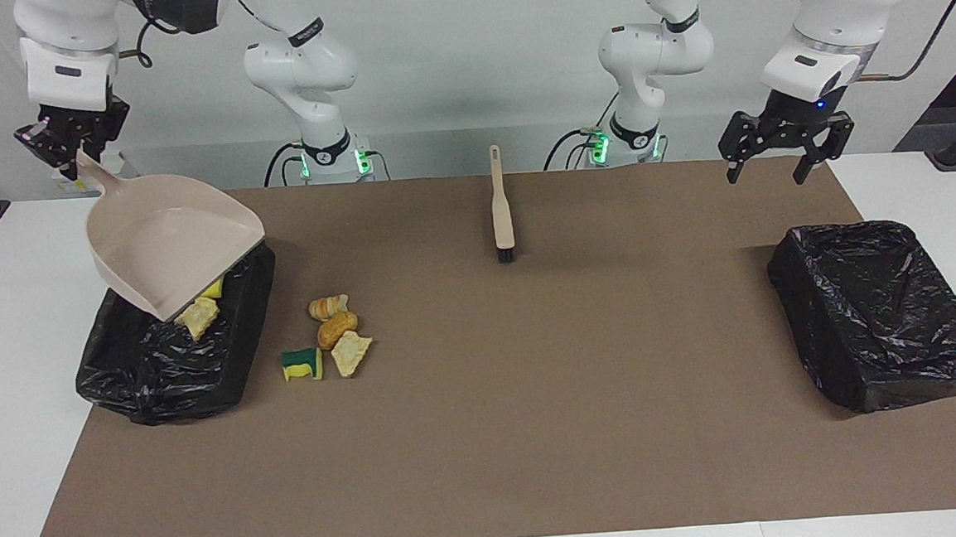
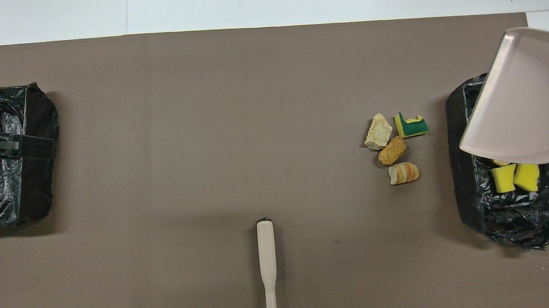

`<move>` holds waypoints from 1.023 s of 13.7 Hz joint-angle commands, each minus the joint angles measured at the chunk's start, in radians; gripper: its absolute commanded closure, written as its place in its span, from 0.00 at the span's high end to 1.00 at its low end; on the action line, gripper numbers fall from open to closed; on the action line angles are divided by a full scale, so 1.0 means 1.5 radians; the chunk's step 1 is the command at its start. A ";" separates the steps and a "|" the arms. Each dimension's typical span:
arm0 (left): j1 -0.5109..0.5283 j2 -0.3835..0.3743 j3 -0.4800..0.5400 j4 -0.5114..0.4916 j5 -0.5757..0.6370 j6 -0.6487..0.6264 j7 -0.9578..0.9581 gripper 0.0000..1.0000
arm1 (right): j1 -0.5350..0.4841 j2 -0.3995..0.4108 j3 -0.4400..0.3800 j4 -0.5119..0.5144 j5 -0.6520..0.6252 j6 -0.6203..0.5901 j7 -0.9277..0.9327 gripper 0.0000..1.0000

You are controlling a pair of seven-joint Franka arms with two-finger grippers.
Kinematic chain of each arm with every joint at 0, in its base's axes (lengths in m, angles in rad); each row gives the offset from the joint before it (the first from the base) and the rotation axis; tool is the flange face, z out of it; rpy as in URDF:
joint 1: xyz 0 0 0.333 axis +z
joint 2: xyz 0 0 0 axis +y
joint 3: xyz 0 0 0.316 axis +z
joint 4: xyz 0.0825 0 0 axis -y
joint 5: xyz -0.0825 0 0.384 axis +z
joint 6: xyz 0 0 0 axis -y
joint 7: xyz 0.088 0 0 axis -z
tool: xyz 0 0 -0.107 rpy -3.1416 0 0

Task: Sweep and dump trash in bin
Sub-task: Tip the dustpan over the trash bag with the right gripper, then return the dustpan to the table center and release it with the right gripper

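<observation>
Overhead view: dustpan (image 2: 527, 102) over trash (image 2: 515, 177)

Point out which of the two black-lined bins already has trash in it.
The bin at the right arm's end of the table, under the raised dustpan: yellow sponge chunks lie in it. The other bin shows only bare black liner.

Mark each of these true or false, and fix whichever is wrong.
1. The right gripper holds the dustpan by its handle over a bin. True.
2. The left gripper holds the brush. False: it is open and empty, and the brush lies on the mat.
3. Four scraps lie on the mat beside that bin. True.
4. The bin at the left arm's end holds yellow sponge chunks. False: they lie in the bin under the dustpan.
</observation>
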 commanded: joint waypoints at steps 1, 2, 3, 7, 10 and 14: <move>0.010 0.021 -0.009 0.036 0.012 -0.031 0.014 1.00 | 0.036 0.046 0.004 0.015 0.041 0.023 0.112 0.00; 0.010 0.022 -0.009 0.036 0.013 -0.031 0.014 1.00 | 0.050 0.059 0.004 0.016 0.058 0.032 0.152 0.00; 0.009 0.022 -0.009 0.036 0.013 -0.030 0.014 1.00 | 0.064 0.074 0.004 0.015 0.075 0.049 0.193 0.00; 0.009 0.010 -0.010 0.023 0.011 -0.031 0.014 1.00 | 0.159 0.135 0.004 0.016 0.131 0.077 0.473 0.00; 0.010 0.009 -0.009 0.023 0.011 -0.031 0.012 1.00 | 0.232 0.194 0.004 0.013 0.206 0.107 0.688 0.00; 0.009 0.009 -0.009 0.025 0.011 -0.026 0.007 1.00 | 0.312 0.238 0.004 0.011 0.291 0.149 0.867 0.00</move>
